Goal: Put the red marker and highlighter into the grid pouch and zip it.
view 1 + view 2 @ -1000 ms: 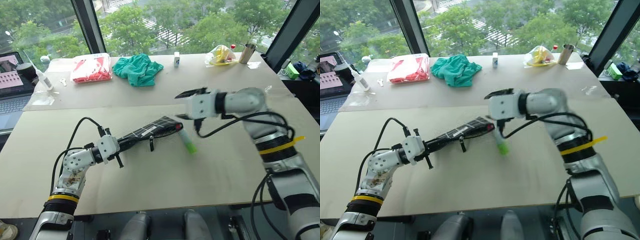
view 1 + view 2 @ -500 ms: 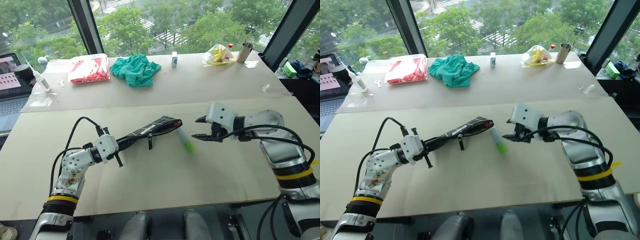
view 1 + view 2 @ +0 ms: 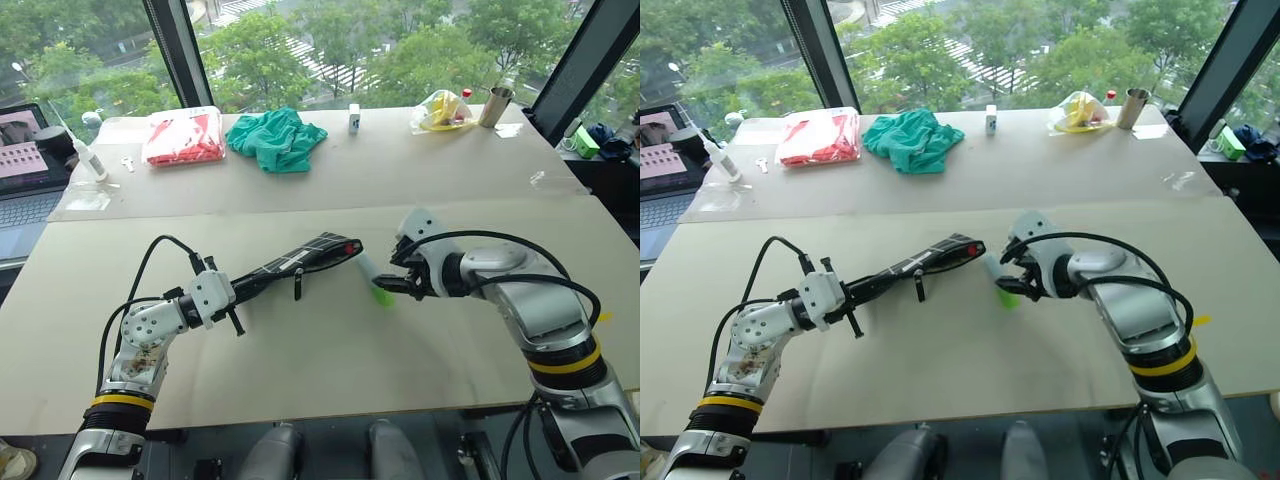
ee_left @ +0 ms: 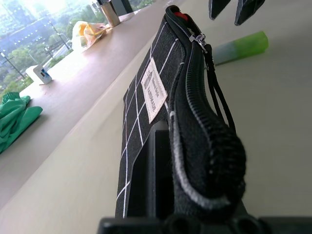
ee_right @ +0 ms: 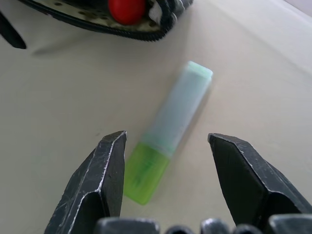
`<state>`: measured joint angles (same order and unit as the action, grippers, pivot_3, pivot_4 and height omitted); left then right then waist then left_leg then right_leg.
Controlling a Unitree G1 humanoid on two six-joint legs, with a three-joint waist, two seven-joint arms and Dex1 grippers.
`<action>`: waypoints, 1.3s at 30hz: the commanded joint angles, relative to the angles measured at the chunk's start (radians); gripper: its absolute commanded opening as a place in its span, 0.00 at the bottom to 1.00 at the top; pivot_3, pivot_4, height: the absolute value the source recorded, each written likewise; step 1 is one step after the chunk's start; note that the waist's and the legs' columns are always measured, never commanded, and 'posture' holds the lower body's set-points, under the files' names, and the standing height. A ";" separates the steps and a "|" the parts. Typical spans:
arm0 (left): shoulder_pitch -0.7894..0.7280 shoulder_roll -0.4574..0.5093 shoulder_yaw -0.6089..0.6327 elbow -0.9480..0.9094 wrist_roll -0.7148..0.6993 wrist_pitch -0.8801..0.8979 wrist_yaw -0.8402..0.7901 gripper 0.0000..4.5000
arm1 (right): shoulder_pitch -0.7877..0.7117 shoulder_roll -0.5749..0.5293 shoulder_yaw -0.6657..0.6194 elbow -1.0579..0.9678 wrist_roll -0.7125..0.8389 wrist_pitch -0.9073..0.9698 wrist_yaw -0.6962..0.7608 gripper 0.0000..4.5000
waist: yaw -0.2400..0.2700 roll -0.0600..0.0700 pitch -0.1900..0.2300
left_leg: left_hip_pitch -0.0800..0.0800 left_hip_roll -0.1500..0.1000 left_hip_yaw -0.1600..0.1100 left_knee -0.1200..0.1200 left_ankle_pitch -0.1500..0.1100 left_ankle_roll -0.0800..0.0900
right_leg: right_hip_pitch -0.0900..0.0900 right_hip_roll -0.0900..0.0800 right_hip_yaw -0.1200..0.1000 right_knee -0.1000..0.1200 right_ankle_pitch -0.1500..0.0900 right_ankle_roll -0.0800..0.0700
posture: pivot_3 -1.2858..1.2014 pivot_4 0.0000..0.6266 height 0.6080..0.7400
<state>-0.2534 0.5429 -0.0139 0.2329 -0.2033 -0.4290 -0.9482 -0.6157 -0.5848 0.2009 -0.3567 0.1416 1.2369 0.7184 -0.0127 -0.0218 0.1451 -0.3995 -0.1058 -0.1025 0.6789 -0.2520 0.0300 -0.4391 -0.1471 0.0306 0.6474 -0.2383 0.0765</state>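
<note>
Mostly hidden: red marker (image 5: 126, 9), only its round end showing inside the open mouth of the grid pouch (image 3: 300, 260). Pouch held off the table (image 3: 330, 380) at one end by the left gripper (image 3: 232, 292), fingers pinched shut on it, arm reaching level toward the right. Right gripper (image 3: 385, 280) angled down with fingers spread, poised over the highlighter (image 3: 374, 281), which lies flat on the table just beside the pouch mouth, untouched
</note>
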 commanded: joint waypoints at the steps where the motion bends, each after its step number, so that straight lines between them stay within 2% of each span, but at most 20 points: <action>1: 0.007 -0.003 0.016 -0.033 -0.018 0.006 0.016 0.00 | -0.017 0.033 -0.005 -0.020 0.006 0.039 -0.066 0.67 | -0.001 0.000 0.000 | 0.000 0.000 0.000 0.000 0.000 0.000 | 0.000 0.000 0.000 0.000 0.000 0.000 | 0.52 0.24 1.00; 10: 0.008 -0.014 0.011 -0.036 -0.016 0.006 0.030 0.00 | -0.006 0.087 0.050 0.046 -0.002 0.037 -0.161 0.67 | -0.002 0.000 0.000 | 0.000 0.000 0.000 0.000 0.000 0.000 | 0.000 0.000 0.000 0.000 0.000 0.000 | 0.52 0.24 1.00; 18: 0.009 -0.017 0.011 -0.036 -0.013 0.005 0.040 0.00 | 0.020 0.096 0.142 0.140 -0.048 -0.040 -0.226 0.67 | -0.003 -0.001 -0.001 | 0.001 0.000 0.000 0.000 0.000 0.000 | 0.001 0.000 0.000 0.000 0.000 0.000 | 0.52 0.24 1.00; 25: 0.005 -0.016 0.010 -0.031 -0.012 0.002 0.039 0.00 | 0.051 0.054 0.103 0.160 -0.052 -0.100 -0.226 0.23 | 0.000 -0.002 -0.003 | 0.006 0.000 0.000 0.000 -0.003 0.005 | 0.006 0.000 0.000 0.000 0.000 0.000 | 0.52 0.24 1.00; 27: 0.002 -0.015 0.010 -0.028 -0.012 0.001 0.036 0.00 | 0.040 0.033 0.080 0.160 -0.047 -0.118 -0.213 0.23 | 0.004 -0.002 -0.003 | 0.007 0.000 0.000 0.000 -0.004 0.007 | 0.008 0.000 0.000 -0.001 0.000 0.000 | 0.52 0.24 1.00; 30: -0.003 -0.015 0.008 -0.024 -0.013 0.000 0.032 0.00 | 0.040 -0.014 0.070 0.137 -0.049 -0.288 -0.158 0.23 | 0.009 -0.002 -0.002 | 0.008 -0.001 -0.001 0.000 -0.005 0.008 | 0.009 0.000 -0.001 -0.002 0.000 0.000 | 0.52 0.24 1.00; 34: -0.013 -0.014 0.005 -0.018 -0.014 0.000 0.023 0.00 | 0.055 -0.179 0.017 0.068 -0.023 -0.567 0.028 0.23 | 0.002 -0.002 -0.002 | 0.006 -0.001 0.000 -0.001 -0.004 0.006 | 0.006 0.000 -0.001 -0.002 0.000 0.000 | 0.52 0.24 1.00; 39: -0.014 -0.013 0.006 -0.016 -0.014 -0.001 0.016 0.00 | 0.061 -0.338 -0.083 -0.042 0.113 -0.650 0.275 0.23 | -0.001 -0.002 -0.002 | 0.004 0.000 0.000 -0.001 -0.004 0.007 | 0.005 0.000 -0.002 -0.002 0.000 0.000 | 0.52 0.24 1.00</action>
<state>-0.2594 0.5243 -0.0171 0.2334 -0.2024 -0.4279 -0.9305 -0.5403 -0.9002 0.1588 -0.3264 0.1975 0.6308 0.9085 -0.0137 -0.0241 0.1428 -0.3955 -0.1057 -0.1026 0.6778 -0.2564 0.0370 -0.4348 -0.1469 0.0290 0.6454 -0.2380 0.0768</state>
